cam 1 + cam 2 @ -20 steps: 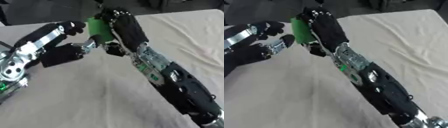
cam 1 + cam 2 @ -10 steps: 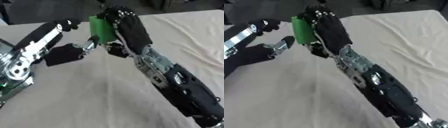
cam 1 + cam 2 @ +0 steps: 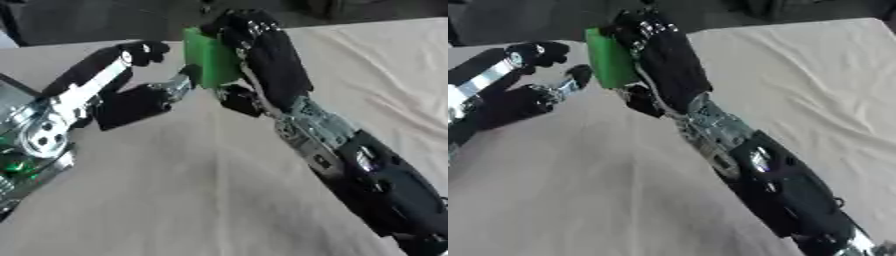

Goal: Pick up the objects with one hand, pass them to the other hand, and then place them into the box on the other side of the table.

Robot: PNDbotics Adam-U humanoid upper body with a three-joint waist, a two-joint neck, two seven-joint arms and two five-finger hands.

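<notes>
A: Where is the block [image 3: 210, 62]?
B: Above the table [image 3: 201, 195]; the right robot hand [image 3: 267, 60] curls round it.
A: And the left robot hand [image 3: 131, 97]?
B: Just beside the block; fingers spread, holding nothing.

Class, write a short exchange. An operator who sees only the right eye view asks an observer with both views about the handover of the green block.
Operator: How near is the left hand to the green block?
Observer: The right hand is curled round the green block. In the left eye view, one finger of the open left hand reaches right up to the block's lower edge. I cannot tell if they touch.
Operator: What lies beyond my left edge?
Observer: More of the left arm. It shows a round silver joint with a green light below it.
</notes>
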